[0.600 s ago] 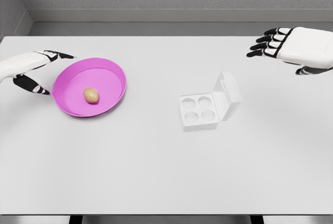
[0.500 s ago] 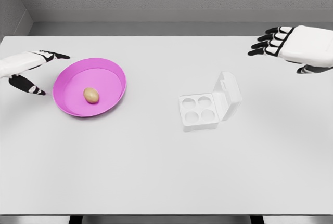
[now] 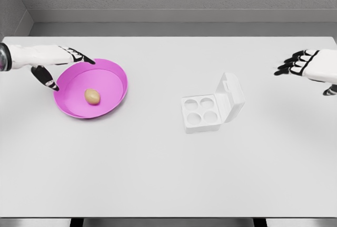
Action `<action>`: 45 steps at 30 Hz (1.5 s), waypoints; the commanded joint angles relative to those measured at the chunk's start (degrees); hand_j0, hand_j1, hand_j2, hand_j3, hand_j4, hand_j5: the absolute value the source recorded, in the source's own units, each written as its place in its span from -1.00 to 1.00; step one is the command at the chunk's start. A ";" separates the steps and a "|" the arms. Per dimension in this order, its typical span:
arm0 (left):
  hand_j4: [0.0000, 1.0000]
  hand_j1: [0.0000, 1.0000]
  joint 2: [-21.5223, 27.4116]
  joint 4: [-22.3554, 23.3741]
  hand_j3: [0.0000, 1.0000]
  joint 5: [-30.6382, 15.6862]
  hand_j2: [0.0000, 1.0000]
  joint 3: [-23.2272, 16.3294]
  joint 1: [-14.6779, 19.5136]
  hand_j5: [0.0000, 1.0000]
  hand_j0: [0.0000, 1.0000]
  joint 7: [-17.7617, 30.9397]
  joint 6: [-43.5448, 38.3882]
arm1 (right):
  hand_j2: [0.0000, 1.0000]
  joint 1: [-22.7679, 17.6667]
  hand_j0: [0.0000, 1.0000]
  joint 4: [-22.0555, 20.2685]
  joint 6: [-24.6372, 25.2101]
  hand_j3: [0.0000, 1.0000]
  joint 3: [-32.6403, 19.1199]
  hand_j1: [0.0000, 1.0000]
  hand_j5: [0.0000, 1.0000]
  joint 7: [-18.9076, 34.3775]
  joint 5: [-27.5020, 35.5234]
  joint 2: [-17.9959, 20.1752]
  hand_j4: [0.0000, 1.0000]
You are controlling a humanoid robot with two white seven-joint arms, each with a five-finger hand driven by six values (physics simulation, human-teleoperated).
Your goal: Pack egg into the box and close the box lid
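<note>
Left hand (image 3: 50,62): enters from the left edge of the head view, over the far left part of the table (image 3: 158,174); fingers (image 3: 79,57) stretched out and spread, thumb apart from them and pointing down; it grasps nothing; the fingertips lie at the far left rim of the bowl (image 3: 113,77), whether touching it or just above cannot be told.

Bowl: pink, shallow, round, just to the right of the left hand and slightly nearer the camera; upright on the table.

Egg (image 3: 92,96): tan, one only; lies inside the bowl a little left of its middle, below and to the right of the left hand's fingertips; apart from the fingers, not touched by either hand.

Box (image 3: 201,113): white, small, with four round hollows in two rows of two; all four hollows bare; stands near the middle of the table, well to the right of the left hand and of the bowl, and to the left of and nearer than the right hand.

Lid (image 3: 231,96): white, joined to the right side of the box, standing up and leaning away to the right; the box is open.

Right hand (image 3: 310,68): shows at the right edge, partly cut off by the frame; dark fingers loosely extended toward the left, holding nothing; well apart from the box and lid.
</note>
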State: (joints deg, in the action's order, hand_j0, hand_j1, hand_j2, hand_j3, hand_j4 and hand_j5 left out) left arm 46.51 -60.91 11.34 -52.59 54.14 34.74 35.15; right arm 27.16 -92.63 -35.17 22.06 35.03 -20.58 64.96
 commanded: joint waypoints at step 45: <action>0.58 0.58 -5.38 -2.29 0.58 12.30 0.58 -1.37 -2.72 0.58 0.58 0.26 -0.15 | 1.00 0.26 1.00 -3.70 0.17 1.00 5.45 1.00 1.00 -0.03 -2.28 -2.03 1.00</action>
State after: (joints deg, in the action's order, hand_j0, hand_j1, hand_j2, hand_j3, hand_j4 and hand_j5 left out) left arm 41.13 -63.19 23.77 -54.03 51.42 35.02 35.13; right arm 27.42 -95.75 -35.14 27.51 35.02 -23.08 62.88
